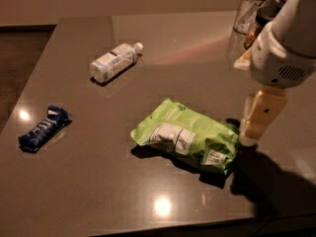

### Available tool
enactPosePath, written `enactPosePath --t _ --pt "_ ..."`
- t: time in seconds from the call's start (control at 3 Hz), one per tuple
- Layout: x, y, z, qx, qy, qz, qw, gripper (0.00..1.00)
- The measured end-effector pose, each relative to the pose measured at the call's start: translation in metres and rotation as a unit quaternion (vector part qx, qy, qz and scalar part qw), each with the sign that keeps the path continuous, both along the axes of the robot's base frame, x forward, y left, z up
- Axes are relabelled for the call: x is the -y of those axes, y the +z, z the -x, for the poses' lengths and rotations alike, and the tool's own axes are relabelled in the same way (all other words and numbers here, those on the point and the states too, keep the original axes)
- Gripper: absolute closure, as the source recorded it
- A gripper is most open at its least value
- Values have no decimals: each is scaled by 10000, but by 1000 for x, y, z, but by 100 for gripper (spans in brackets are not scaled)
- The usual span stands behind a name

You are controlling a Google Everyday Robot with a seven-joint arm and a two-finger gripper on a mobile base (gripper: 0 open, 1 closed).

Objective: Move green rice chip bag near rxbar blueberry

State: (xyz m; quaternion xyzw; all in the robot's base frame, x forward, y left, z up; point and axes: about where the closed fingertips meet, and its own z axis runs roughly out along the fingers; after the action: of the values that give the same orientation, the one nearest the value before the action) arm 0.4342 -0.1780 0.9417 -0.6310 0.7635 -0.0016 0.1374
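The green rice chip bag lies flat near the middle of the dark table, label panel up, with a small white sticker at its right end. The rxbar blueberry, a small dark-blue bar, lies near the table's left edge, far from the bag. My gripper hangs from the white arm at the right. Its tip is just beside the bag's right end, well above the tabletop. It holds nothing that I can see.
A clear plastic bottle with a white label lies on its side at the back left. A glass and a dark jar stand at the back right corner. The table's front edge runs some way below the bag.
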Motion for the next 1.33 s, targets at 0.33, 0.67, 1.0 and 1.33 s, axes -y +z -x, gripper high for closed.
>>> enactPosePath --t 0.33,0.67,1.0,1.33 --pt "-18 -16 5 -193 208 -105 9995 0" --pt "-42 -26 17 -388 521 -277 9975 0" --pt "-63 -39 26 -495 737 -293 9956 0" --pt "-81 -53 34 -623 904 -266 9936 19"
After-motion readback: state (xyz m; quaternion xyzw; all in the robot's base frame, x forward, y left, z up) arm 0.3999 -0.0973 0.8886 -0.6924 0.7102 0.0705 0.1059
